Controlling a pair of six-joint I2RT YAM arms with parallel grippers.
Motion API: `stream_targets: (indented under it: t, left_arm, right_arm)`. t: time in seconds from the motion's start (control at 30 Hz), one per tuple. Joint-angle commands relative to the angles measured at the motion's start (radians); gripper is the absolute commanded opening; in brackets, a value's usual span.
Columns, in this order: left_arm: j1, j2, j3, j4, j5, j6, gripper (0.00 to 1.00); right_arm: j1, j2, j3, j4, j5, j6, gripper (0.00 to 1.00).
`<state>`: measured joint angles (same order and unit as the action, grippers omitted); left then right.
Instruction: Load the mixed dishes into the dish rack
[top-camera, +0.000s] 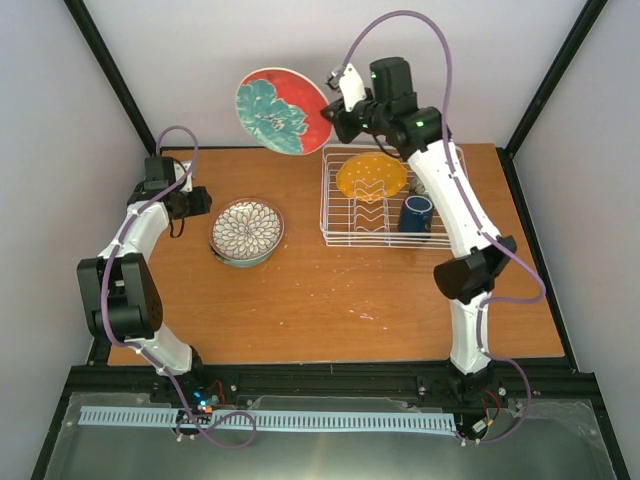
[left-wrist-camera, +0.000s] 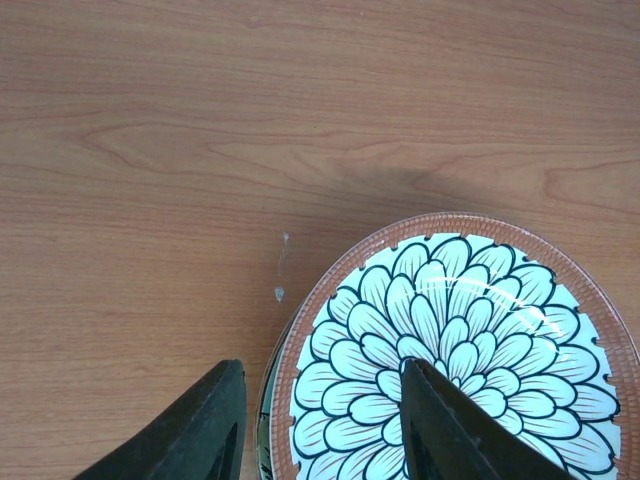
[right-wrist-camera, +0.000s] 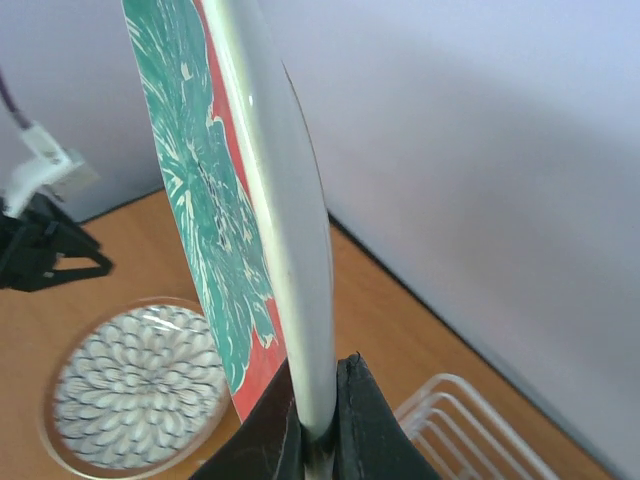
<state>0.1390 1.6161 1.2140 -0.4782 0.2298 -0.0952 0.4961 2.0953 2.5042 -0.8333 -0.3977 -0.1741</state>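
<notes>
My right gripper (top-camera: 333, 112) is shut on the rim of the red plate with teal flower (top-camera: 282, 111), holding it on edge high above the table's far side, left of the white wire dish rack (top-camera: 340, 205). In the right wrist view the plate (right-wrist-camera: 215, 200) stands upright between my fingers (right-wrist-camera: 315, 430). The rack holds the orange-yellow dotted plate (top-camera: 371, 177) and the dark blue mug (top-camera: 415, 214). The white floral-patterned plate (top-camera: 246, 229) lies on a bowl on the table. My left gripper (top-camera: 205, 203) is open just left of it; its fingertips (left-wrist-camera: 325, 420) are still above and short of the plate's rim (left-wrist-camera: 300, 380).
Black frame posts rise at the table's back corners. The bowl under the floral plate shows only as a teal edge (top-camera: 240, 261). The rack's corner (right-wrist-camera: 470, 430) shows at lower right in the right wrist view.
</notes>
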Motion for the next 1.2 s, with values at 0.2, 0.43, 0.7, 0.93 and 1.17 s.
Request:
stream_targets:
  t: [0.2, 0.43, 0.7, 0.93, 1.17]
  left_arm:
    - [-0.001, 0.029, 0.007, 0.03, 0.014, -0.011, 0.43]
    - [-0.003, 0.051, 0.009, 0.038, 0.029, -0.028, 0.42]
    - [-0.003, 0.059, -0.002, 0.041, 0.03, -0.035, 0.42]
    - [-0.014, 0.073, 0.002, 0.045, 0.033, -0.041, 0.42]
    - [-0.05, 0.085, 0.006, 0.047, 0.026, -0.049, 0.41]
  right_arm:
    - [-0.018, -0.303, -0.277, 0.152, 0.34, -0.363, 0.03]
    - [-0.035, -0.432, -0.458, 0.237, 0.402, -0.532, 0.03]
    - [-0.064, -0.513, -0.546, 0.259, 0.417, -0.641, 0.03]
    - [-0.07, -0.588, -0.616, 0.25, 0.41, -0.681, 0.03]
    - [-0.07, -0.677, -0.744, 0.226, 0.404, -0.683, 0.03]
